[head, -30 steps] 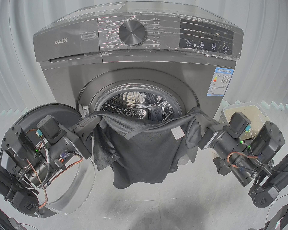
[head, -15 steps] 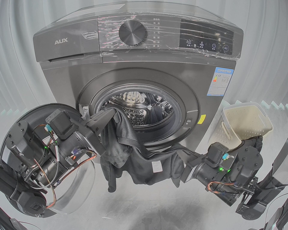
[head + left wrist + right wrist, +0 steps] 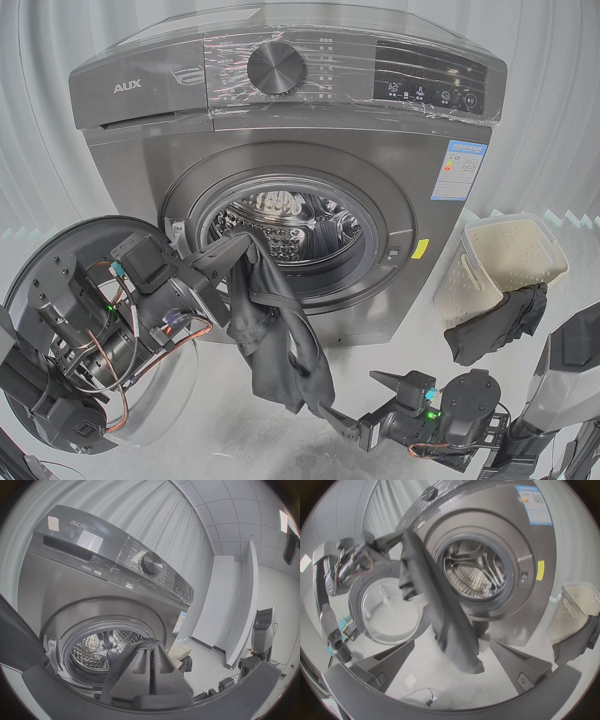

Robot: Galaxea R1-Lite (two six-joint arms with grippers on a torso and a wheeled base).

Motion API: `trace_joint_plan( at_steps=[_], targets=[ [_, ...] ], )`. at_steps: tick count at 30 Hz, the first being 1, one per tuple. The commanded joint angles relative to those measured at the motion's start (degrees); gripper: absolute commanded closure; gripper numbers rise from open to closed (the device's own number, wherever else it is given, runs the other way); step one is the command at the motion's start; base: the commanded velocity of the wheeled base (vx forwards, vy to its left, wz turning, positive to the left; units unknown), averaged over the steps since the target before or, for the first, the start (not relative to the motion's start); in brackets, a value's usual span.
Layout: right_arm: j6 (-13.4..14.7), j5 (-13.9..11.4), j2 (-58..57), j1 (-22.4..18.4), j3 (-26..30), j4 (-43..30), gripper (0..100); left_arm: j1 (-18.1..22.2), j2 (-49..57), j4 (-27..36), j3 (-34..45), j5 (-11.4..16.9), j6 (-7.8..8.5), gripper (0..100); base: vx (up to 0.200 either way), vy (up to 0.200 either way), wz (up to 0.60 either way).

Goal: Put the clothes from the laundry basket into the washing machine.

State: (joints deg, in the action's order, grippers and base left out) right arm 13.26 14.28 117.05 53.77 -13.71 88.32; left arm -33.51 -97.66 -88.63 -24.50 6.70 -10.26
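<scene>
Hanging clamped in left gripper (image 3: pixel 240 240), shirt (image 3: pixel 275 350) partly screens drum (image 3: pixel 294 219); right gripper (image 3: pixel 348 392) gapes below; second garment (image 3: pixel 500 325) drapes basket (image 3: pixel 512 250); washer (image 3: pixel 156 156) bears blue label (image 3: pixel 458 170).

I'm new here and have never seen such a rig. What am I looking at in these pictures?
This is a two-armed robot loading a washing machine. The wide picture comes from a camera on its head; the other two from cameras on its wrists, each looking past that arm's own hand. The left hand is shut on a dark garment at the mouth of the drum; the cloth hangs down the front. The right hand is open, low, empty. On the floor to the robot's right is a white laundry basket with a second garment draped over its edge.
</scene>
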Motion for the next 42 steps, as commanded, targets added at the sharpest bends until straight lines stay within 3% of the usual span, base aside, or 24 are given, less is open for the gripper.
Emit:
trace_joint_plan(
  at_steps=[1, 7, 13, 17, 18, 25, 31, 37, 42],
  targets=[
    [0.0, -0.2, 2.4, 1.4, 1.8, 0.0, 0, -0.1, -0.5, -0.1, 0.2, 0.2, 0.07, 100, 0.000, 0.000, 0.00],
    [-0.3, -0.3, 2.6, 0.3, 0.2, 0.0, 0, -0.2, -0.5, -0.1, 0.2, 0.4, -0.02, 100, 0.000, 0.000, 0.00],
    [-0.9, -0.4, 5.7, -5.5, -5.8, 0.0, 0, -0.9, -0.4, -0.1, 0.4, 0.6, 0.07, 100, 0.000, 0.000, 0.00],
    [-1.2, -0.9, 7.0, -6.8, -7.6, 0.0, 0, -0.9, -0.4, -0.1, 0.3, 0.7, 0.07, 100, 0.000, 0.000, 0.00],
    [-2.5, -2.7, 9.9, -8.5, -10.2, 0.0, 0, -0.9, -0.4, -0.1, 0.2, 1.0, 0.07, 100, 0.000, 0.000, 0.00],
    [-4.7, -3.7, 16.8, -10.8, -19.2, 0.0, 0, -0.9, -0.3, -0.1, 0.2, 1.6, 0.16, 100, 0.000, 0.000, 0.00],
    [-6.0, -4.4, 20.2, -9.8, -25.1, -0.2, 0, -1.6, -0.5, -0.1, 0.1, 1.6, 0.24, 100, 0.000, 0.000, 0.00],
    [-6.1, -5.0, 20.5, -6.2, -26.6, -0.3, 0, -2.6, -0.9, -0.1, 0.1, 1.6, 0.16, 100, 0.000, 0.000, 0.00],
    [-6.3, -5.0, 21.0, -5.8, -29.3, -1.0, 0, -4.0, -1.2, -0.1, 0.1, 1.6, 0.33, 100, 0.000, 0.000, 0.00]
  ],
)
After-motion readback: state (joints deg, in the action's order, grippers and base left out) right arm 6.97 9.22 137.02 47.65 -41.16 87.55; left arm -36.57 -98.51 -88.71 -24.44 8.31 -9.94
